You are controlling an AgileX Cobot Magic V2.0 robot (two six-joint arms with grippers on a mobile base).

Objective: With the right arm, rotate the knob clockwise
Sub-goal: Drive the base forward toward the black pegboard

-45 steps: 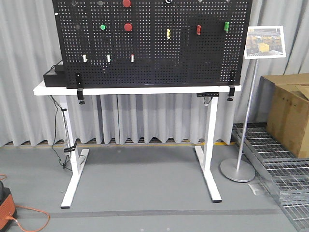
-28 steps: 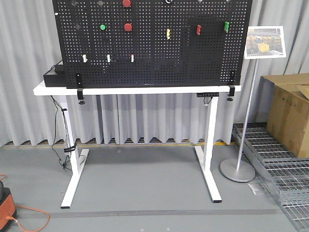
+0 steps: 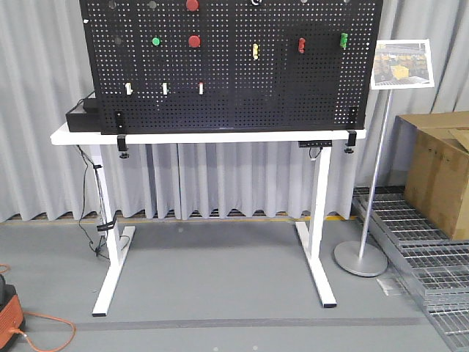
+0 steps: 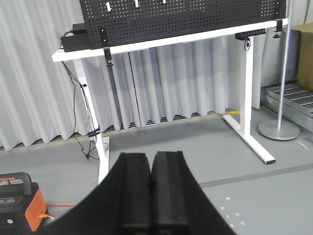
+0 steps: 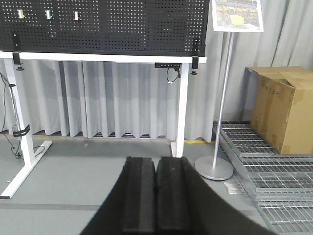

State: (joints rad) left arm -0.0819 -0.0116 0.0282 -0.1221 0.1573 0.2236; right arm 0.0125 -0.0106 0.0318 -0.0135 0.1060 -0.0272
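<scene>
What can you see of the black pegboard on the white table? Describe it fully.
The pegboard is a wide, flat black panel, metal by its look, full of small holes. It stands upright on the table, with black clamps gripping the tabletop edge below it. It carries two red buttons, a green button, three white switches and yellow, red and green handles. A knob with a pale ring shows at the top edge, where the picture cuts the board off.

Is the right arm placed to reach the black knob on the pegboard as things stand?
Probably not yet. The right gripper hangs low, shut, with bare floor between it and the table; the knob sits high on the pegboard. Nothing blocks the approach.
</scene>
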